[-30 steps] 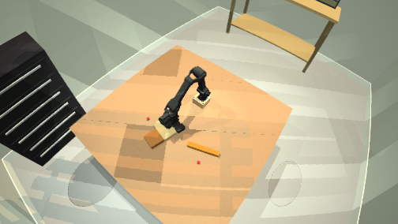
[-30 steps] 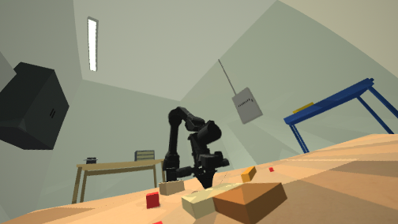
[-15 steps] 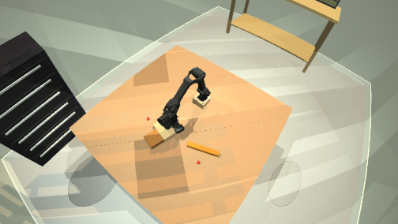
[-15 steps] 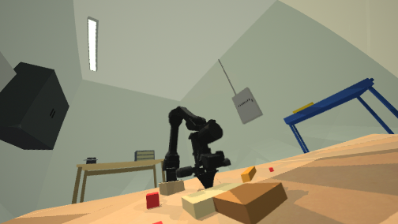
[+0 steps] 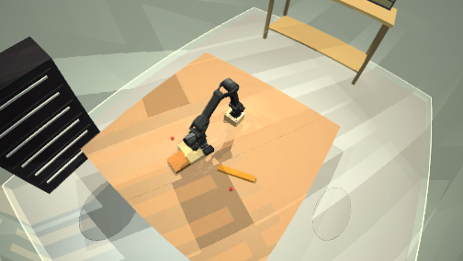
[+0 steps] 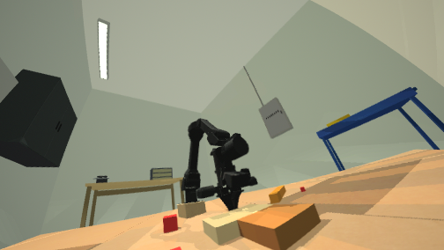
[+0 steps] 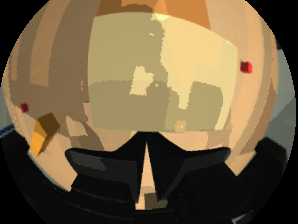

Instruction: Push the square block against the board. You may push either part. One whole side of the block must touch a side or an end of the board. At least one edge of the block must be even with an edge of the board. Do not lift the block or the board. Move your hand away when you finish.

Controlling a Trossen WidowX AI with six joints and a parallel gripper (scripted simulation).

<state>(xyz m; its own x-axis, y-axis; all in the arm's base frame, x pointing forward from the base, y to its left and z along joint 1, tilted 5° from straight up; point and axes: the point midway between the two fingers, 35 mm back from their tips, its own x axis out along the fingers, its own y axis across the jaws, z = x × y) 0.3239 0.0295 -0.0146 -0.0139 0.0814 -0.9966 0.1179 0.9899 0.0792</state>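
Fingers: closed together, holding nothing; at the pale board's near edge, contact unclear
Pale board: longer side across the fingers
Orange block: probably the square one; beyond the board, seemingly touching; one edge nearly even
Orange stick: apart, out of the way
Retreat: probably back, away from both
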